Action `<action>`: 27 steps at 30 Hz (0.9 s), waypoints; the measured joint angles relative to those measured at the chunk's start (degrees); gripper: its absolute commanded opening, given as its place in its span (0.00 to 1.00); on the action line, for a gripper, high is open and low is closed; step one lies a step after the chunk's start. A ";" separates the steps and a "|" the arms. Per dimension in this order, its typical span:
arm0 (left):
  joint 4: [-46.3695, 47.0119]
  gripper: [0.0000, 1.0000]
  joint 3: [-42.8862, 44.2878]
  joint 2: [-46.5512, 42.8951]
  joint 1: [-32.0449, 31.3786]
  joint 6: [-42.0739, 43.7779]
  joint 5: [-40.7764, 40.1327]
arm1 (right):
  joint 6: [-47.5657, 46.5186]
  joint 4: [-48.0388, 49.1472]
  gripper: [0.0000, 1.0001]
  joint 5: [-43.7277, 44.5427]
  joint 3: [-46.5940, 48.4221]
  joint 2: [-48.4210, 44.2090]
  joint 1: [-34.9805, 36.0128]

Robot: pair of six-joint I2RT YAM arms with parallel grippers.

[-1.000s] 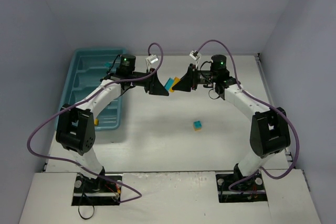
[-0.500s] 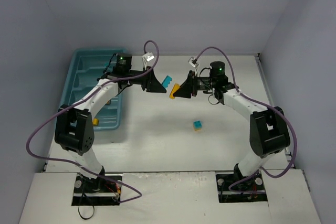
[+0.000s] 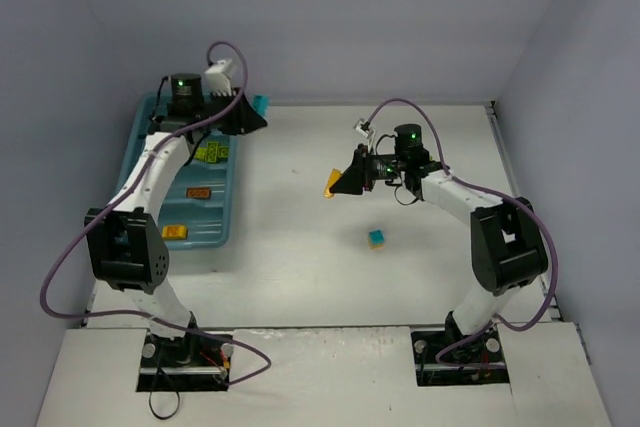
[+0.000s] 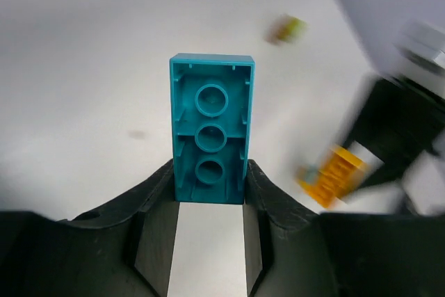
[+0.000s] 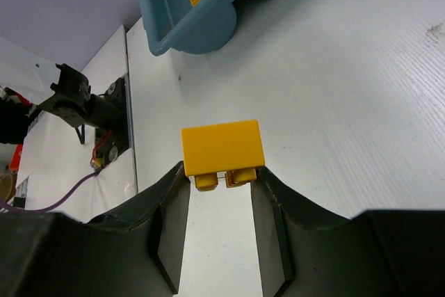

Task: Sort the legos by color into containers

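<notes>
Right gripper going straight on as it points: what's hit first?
Probably the rim of the teal tray, past bare table; the right gripper, shut on the yellow brick, aims there, but its tilt is unclear.

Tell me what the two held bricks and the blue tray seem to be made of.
Teal brick: apparently hard moulded plastic; thin walls and round tubes show underneath, finish smooth. Yellow brick: probably the same, smooth and even in colour. Tray: likely glossy plastic, with rounded moulded corners.

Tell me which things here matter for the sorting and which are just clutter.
Job:
teal tray
held cyan brick
held yellow brick
loose cyan brick
lime brick
orange brick in the tray

Clutter:
purple cables
base plates
</notes>
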 measured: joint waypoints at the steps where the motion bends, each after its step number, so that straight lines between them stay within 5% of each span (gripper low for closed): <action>1: -1.40 0.04 2.43 1.01 1.14 0.83 -5.40 | -0.15 -0.26 0.00 0.35 0.00 0.00 -0.02; 6: -5.68 0.09 15.91 9.07 4.33 4.46 -31.95 | -0.39 -1.46 0.00 1.36 0.00 -0.07 0.00; 11: -8.85 0.11 28.98 21.62 4.46 6.86 -46.29 | -0.39 -1.92 0.00 1.97 0.00 -0.13 -0.02; 16: -13.20 0.19 36.85 32.87 4.35 8.09 -52.92 | -0.37 -2.49 0.00 2.60 0.00 -1.18 -0.02; 18: -14.36 0.32 38.66 35.87 4.35 8.22 -54.21 | -0.37 -2.60 0.00 2.80 0.00 -2.03 -0.02; 23: -16.11 0.50 39.26 38.36 4.35 8.39 -55.63 | -0.37 -2.80 0.00 3.15 -0.22 -3.72 0.00; 27: -15.80 0.54 40.28 38.32 4.35 8.44 -55.32 | -0.37 -3.23 0.00 3.21 -0.52 -4.00 0.00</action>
